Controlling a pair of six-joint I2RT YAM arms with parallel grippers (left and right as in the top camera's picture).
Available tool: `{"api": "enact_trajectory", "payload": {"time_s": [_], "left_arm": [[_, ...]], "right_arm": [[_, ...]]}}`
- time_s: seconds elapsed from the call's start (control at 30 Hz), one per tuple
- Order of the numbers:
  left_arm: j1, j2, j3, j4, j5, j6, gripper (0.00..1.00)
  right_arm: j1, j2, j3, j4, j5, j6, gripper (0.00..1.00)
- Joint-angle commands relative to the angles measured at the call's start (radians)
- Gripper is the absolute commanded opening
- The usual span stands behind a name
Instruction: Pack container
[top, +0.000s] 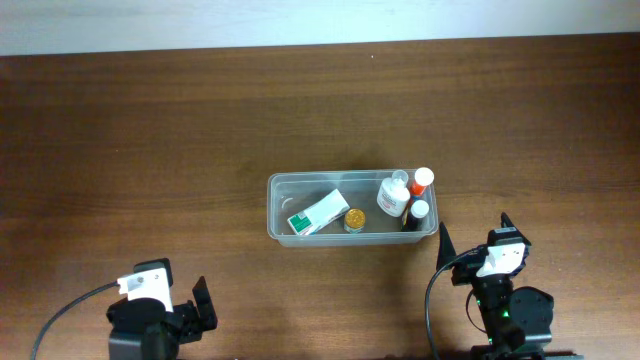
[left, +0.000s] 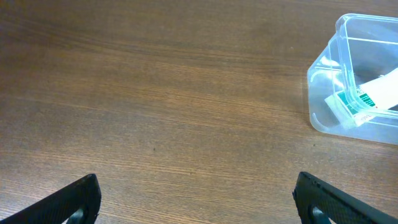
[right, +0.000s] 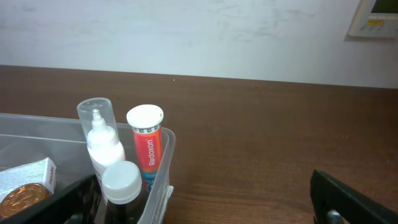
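Dark brown wood-grain table (top: 150, 130), a pale wall (right: 186, 31) running along its far edge. A small beige wall panel (right: 376, 15) sits high up, ahead and to the right of the right claw. The tabletop is bare around the left claw.

Both arms are pulled back at the near edge of the table, wrists low, claws pointing away from me toward the wall. The left claw (left: 196, 199) has its jaws spread wide, nothing between them and only wood under it. The right claw (top: 474, 235) is also wide open and holds nothing. Its left finger (top: 443, 245) is just beside the tub's near right corner; can't tell if they touch.

The container (top: 275, 215), one clear tub, stands upright on the table. It is ahead and off to the right of the left claw, well apart from it. It is ahead and to the left of the right claw, with its right end close in front of that claw.

Five items are inside:
- one white-and-green box (top: 318, 213), lying flat at the end farther from the right claw
- one small gold-topped jar (top: 354, 219), just beside the box
- one white bottle (top: 392, 195) with a clear cap, upright
- one orange tube (top: 422, 180) with a white cap, upright
- one dark bottle (top: 417, 213) with a white cap, upright

The three upright items cluster at the end nearest the right claw.
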Motion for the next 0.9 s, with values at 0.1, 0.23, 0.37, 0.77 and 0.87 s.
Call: {"api": "enact_trajectory", "payload": {"time_s": [0.1,0.23,0.37,0.77,0.87], "left_arm": [[0.004,-0.020,-0.008,0.005,-0.069,-0.004,0.99],[0.004,-0.098,-0.035,0.115,-0.052,-0.005,1.00],[0.005,-0.194,-0.185,0.353,-0.045,0.000,1.00],[0.006,-0.296,-0.649,1.136,0.275,0.359,0.99],[0.005,-0.296,-0.649,1.069,0.275,0.393,0.99]], "right_arm": [[-0.007,-0.010,-0.010,0.004,-0.013,-0.008,0.98],[-0.007,-0.010,-0.010,0.004,-0.013,-0.008,0.98],[-0.007,-0.010,-0.010,0.004,-0.013,-0.008,0.98],[-0.007,-0.010,-0.010,0.004,-0.013,-0.008,0.98],[-0.007,-0.010,-0.010,0.004,-0.013,-0.009,0.98]]}}
